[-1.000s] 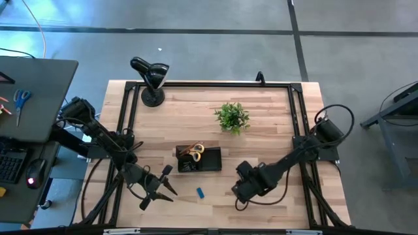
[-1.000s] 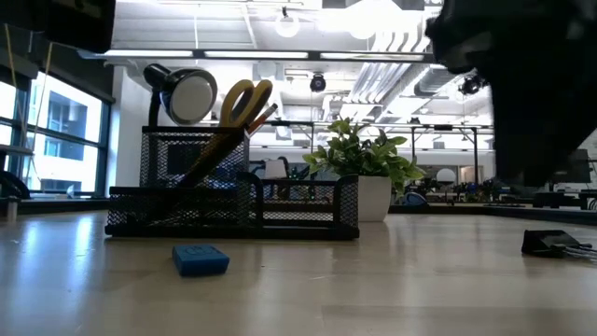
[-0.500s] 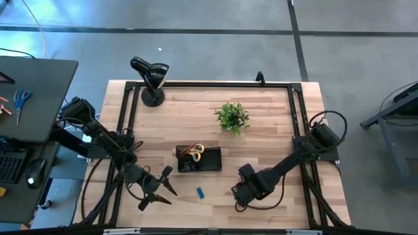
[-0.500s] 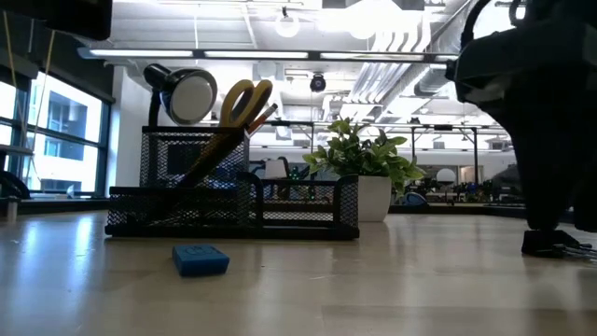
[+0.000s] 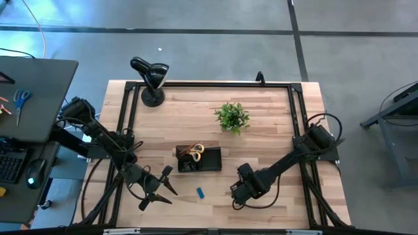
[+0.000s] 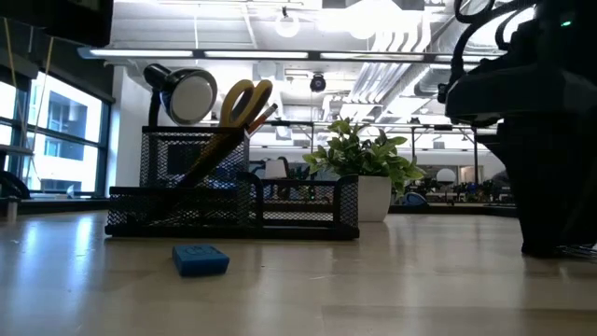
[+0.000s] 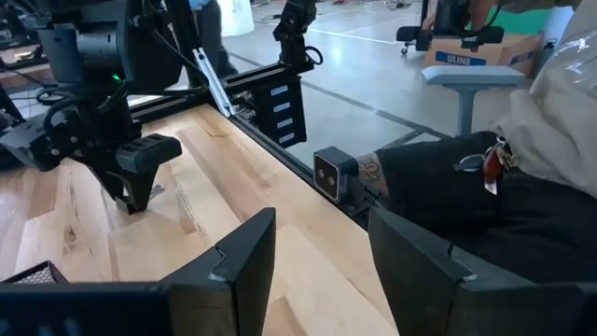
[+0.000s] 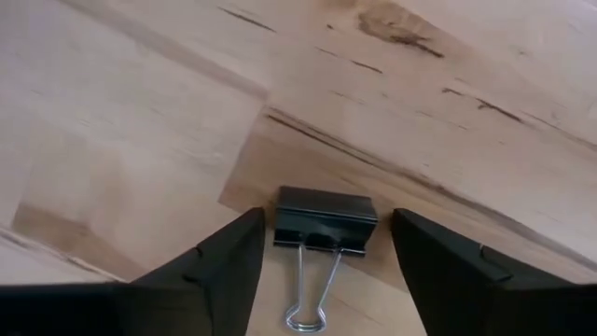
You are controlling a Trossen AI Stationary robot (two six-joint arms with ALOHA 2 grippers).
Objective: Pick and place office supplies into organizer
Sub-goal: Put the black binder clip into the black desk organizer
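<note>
In the high view the right claw sits low over the wooden table, right of centre near the bottom of the frame. Its wrist view shows the two fingers spread wide with a black binder clip lying flat on the wood between them, its wire handles pointing toward the camera; neither finger touches it. In the low view this arm fills the right edge of the frame, reaching down to the table.

The left claw hangs at lower left of the high view, fingers parted with nothing between them, as its own wrist view confirms.

The black mesh organizer stands at the centre of the high view, with yellow-handled scissors and pencils upright in its left compartment. A small blue eraser lies on the table just below it, between the two claws. A potted plant stands above the organizer and a black lamp at the table's upper left.
</note>
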